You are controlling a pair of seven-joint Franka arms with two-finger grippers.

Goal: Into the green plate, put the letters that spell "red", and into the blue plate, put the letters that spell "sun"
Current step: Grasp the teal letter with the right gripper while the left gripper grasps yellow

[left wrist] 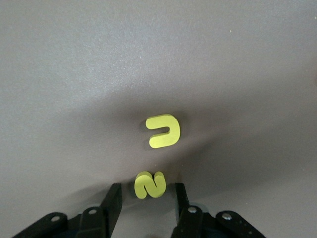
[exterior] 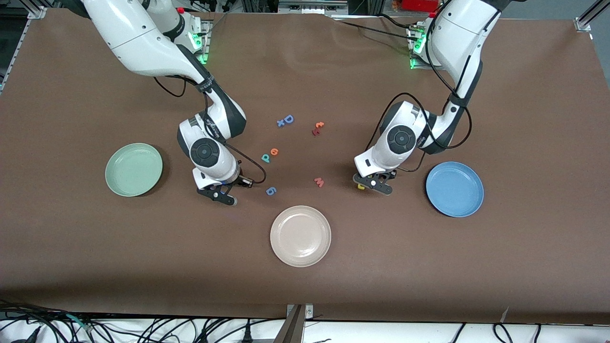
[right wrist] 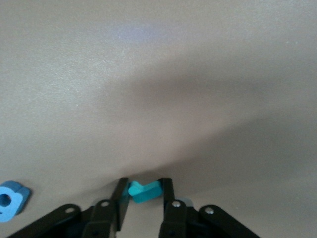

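My left gripper (left wrist: 147,188) (exterior: 374,184) is low at the table beside the blue plate (exterior: 454,188). It is open around a yellow "s" (left wrist: 149,184), with a gap on each side. A yellow arch letter (left wrist: 163,131) lies just past it. My right gripper (right wrist: 144,184) (exterior: 218,194) is down at the table between the green plate (exterior: 133,169) and the middle letters, closing on a small teal "r" (right wrist: 145,192). A teal "d"/"p" (exterior: 266,158) and an orange "e" (exterior: 274,152) lie side by side mid-table. Both plates are empty.
A cream plate (exterior: 300,236) sits nearest the front camera. A blue "6" (exterior: 270,191) (right wrist: 11,200) lies close to my right gripper, and a pink "w" (exterior: 319,181) near my left one. A blue "D" (exterior: 287,119) and orange-red letters (exterior: 318,127) lie toward the bases.
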